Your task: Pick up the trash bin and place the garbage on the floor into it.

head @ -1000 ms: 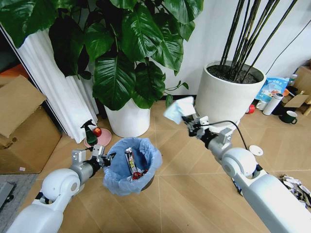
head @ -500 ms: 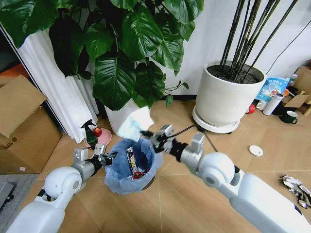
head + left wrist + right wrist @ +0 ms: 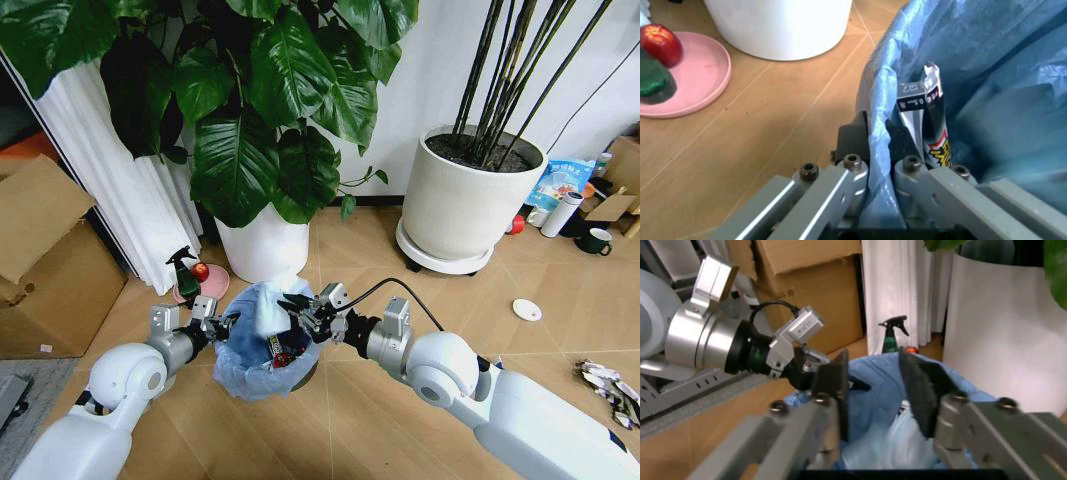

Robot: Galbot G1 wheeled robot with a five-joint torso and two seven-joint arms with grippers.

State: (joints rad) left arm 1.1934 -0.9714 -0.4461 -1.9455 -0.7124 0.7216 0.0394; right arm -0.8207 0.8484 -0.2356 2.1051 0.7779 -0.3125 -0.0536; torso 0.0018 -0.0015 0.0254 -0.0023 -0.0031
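- My right gripper (image 3: 300, 306) hangs over the mouth of the trash bin (image 3: 262, 350), fingers apart, and a white tissue (image 3: 268, 312) lies just under them.
- My left gripper (image 3: 222, 325) is clamped on the bin rim, so that side is blocked.
- Behind the bin, the white plant pot (image 3: 264, 245) and big leaves close the way.
- The floor (image 3: 370, 405) to my right of the bin is free.
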